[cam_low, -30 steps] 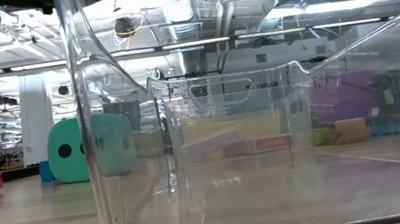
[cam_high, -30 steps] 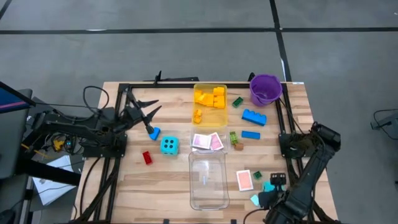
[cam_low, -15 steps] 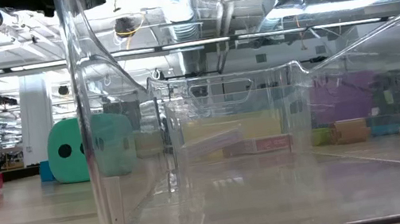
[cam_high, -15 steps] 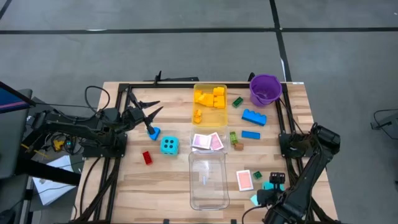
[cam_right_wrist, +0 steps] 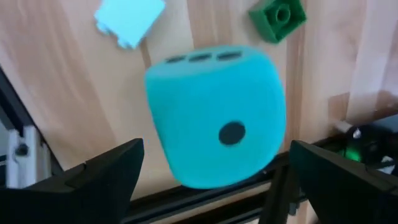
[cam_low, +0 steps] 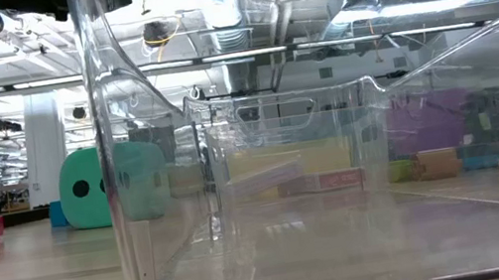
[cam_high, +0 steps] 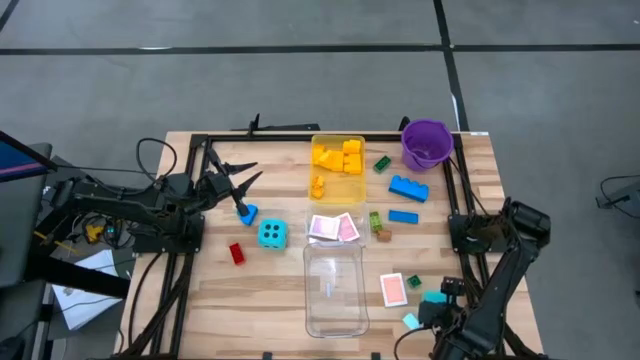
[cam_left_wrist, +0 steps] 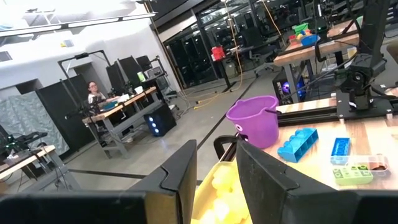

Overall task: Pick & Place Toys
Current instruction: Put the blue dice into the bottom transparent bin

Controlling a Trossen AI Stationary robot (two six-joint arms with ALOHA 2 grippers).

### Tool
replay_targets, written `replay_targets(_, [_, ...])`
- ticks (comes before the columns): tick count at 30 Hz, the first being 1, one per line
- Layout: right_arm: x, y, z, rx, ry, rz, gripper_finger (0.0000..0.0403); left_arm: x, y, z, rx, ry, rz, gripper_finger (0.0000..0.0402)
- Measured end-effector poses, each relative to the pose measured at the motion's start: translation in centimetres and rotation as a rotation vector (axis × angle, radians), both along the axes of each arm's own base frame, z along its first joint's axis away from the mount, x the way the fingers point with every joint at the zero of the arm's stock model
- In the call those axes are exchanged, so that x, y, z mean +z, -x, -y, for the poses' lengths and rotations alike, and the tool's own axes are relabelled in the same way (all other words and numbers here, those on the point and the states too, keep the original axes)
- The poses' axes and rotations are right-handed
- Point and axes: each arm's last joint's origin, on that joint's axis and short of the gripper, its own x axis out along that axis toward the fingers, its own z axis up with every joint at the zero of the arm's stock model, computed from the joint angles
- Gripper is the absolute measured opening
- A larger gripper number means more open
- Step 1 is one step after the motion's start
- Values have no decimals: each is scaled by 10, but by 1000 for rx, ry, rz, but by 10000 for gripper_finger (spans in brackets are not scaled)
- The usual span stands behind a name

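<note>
The right gripper [cam_right_wrist: 214, 186] was wide open, holding nothing. The cyan die [cam_right_wrist: 214, 115] sat between its fingers. It looked light and squashy; flat sides seemed best to squeeze.

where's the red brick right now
In the high view, the red brick lies on the table's left side, just left of the cyan die, below the left end effector.

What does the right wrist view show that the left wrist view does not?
Only the right wrist view: a cyan black-dotted die between the open right gripper fingers, a pale blue flat piece and a small green brick. Only the left wrist view: the purple plastic bucket, blue bricks, yellow bricks and a distant person. Both show the wooden table.
</note>
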Motion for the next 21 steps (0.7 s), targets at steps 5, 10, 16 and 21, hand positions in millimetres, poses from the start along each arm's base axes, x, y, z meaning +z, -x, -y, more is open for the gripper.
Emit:
replay_targets(5, [-6,7,-2,-9,8,1,395,0,0,0,0,0,0,108])
replay_targets(10, [-8,7,0,-2,20,-9,395,0,0,0,0,0,0,108])
replay_targets(16, [-8,7,0,14,18,-11,395,0,0,0,1,1,1,108])
replay_targets(21, [-8,7,1,19,21,-4,395,0,0,0,5,1,1,108])
